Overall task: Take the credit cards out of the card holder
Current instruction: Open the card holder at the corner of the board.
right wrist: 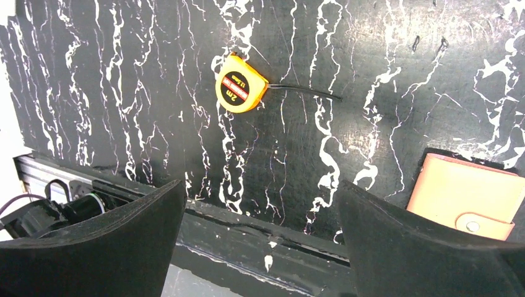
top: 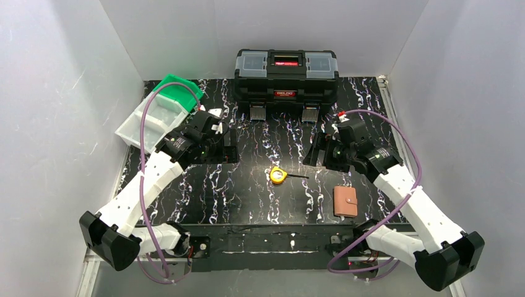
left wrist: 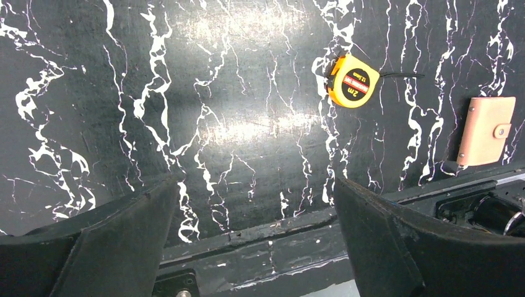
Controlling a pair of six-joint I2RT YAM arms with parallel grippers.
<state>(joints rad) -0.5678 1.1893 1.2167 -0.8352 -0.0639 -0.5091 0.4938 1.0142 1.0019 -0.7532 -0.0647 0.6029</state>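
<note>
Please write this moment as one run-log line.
stage: not started | card holder: closed, untouched | cards: none visible | left gripper: open, empty | right gripper: open, empty | tape measure: mid-table

The left end effector (left wrist: 255, 185) is spread wide, its two black fingers (left wrist: 111, 241) filling the lower corners with only bare worktop (left wrist: 216, 93), black with white veins, between them. A yellow tape measure (left wrist: 353, 81) lies to the right, a thin black strap trailing rightward from it. Further right and nearer the worktop's edge lies the tan card holder (left wrist: 486, 130), closed, with its snap tab fastened.
</note>
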